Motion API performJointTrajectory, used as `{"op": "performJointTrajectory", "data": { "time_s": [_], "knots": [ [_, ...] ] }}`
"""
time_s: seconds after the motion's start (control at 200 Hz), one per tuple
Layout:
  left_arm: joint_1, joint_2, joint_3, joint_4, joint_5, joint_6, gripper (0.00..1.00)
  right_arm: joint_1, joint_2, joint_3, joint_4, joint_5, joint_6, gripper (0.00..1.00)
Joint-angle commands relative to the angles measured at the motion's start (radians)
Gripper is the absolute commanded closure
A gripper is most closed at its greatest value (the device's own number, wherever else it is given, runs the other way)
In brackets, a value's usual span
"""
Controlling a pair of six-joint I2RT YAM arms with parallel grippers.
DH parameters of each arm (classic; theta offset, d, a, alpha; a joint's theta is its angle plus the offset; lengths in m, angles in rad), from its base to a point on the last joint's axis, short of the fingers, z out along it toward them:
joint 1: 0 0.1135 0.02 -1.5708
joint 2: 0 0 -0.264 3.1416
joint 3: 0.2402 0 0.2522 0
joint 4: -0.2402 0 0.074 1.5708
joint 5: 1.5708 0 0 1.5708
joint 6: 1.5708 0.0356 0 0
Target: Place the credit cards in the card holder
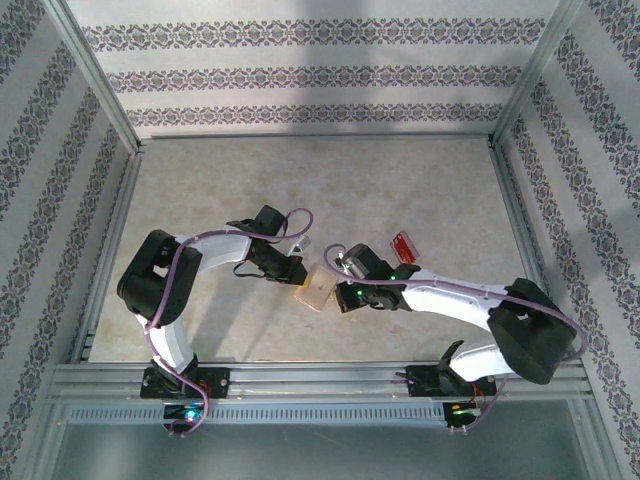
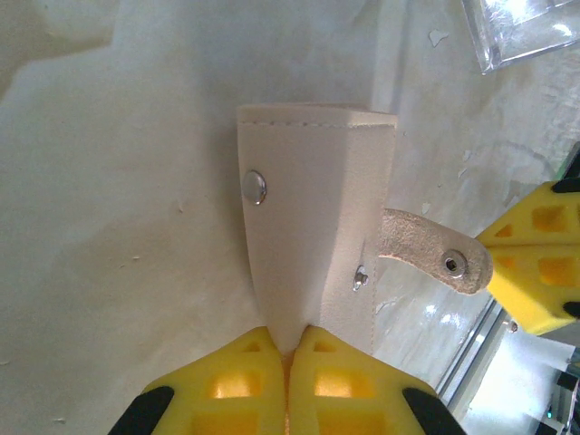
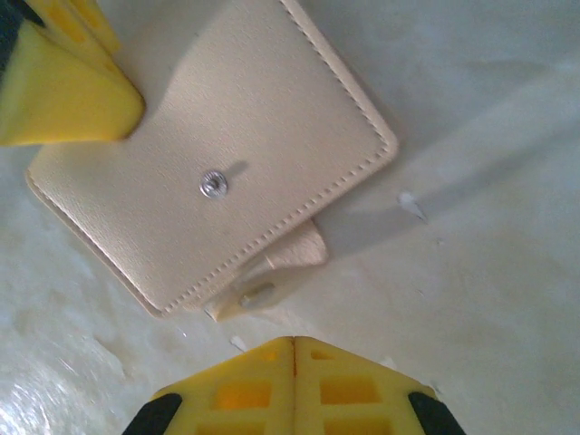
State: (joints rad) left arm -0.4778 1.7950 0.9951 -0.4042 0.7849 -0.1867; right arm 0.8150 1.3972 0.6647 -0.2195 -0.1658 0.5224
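Beige marbled tabletop (image 1: 400,180), striped patterned wallpaper (image 1: 320,75) on three sides, aluminium rail (image 1: 320,378) along the bottom of the top view.

Left gripper (image 2: 288,343): yellow fingers pressed together at bottom centre of left wrist frame, clamped on the narrow end of the tan-beige stitched folding card holder (image 2: 317,208). Holder widens from the pinch toward frame top, two faces either side of a fold line. Silver snap stud (image 2: 255,187) on the left face. Small tan snap tab (image 2: 435,256) sticks out to the right, unfastened, clear of the stud. Can't tell whether holder is lifted off the table.

Right gripper (image 3: 294,353): yellow fingers closed flush at bottom centre of right wrist frame, nothing between them. Tips near the tab, not touching. Same frame: card holder in upper left, stud mid-face, tab poking out from under its lower edge, left gripper's finger (image 3: 63,91) on its upper-left corner.

Top view: both grippers meet near frame centre, card holder between them.

Further out: bright red flat rectangular credit card (image 1: 403,245) flat on the table right of centre, just beyond the right wrist, well apart from the holder. Clear see-through plastic box (image 2: 526,32) at upper right of left wrist frame, cut by the frame edge, apart from the holder.
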Motion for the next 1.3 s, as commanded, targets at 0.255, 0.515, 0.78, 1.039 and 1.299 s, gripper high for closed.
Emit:
{"op": "performJointTrajectory", "data": {
  "time_s": [0.255, 0.515, 0.78, 1.039, 1.299],
  "knots": [
    [-0.013, 0.020, 0.005, -0.038, -0.020, 0.020, 0.94, 0.001, 0.111, 0.062, 0.145, -0.064, 0.019, 0.95],
    [-0.013, 0.031, 0.012, -0.042, -0.016, 0.016, 0.94, 0.001, 0.120, 0.067, 0.167, -0.074, 0.023, 0.95],
    [-0.013, 0.030, 0.012, -0.042, -0.017, 0.016, 0.94, 0.000, 0.140, 0.070, 0.173, -0.077, 0.019, 0.95],
    [-0.017, 0.030, 0.004, -0.033, -0.016, 0.007, 0.94, -0.003, 0.109, 0.054, 0.174, -0.070, 0.027, 0.95],
    [-0.024, 0.039, 0.005, -0.034, -0.042, 0.003, 0.98, -0.017, 0.100, 0.029, 0.186, -0.065, 0.036, 0.95]
  ]
}}
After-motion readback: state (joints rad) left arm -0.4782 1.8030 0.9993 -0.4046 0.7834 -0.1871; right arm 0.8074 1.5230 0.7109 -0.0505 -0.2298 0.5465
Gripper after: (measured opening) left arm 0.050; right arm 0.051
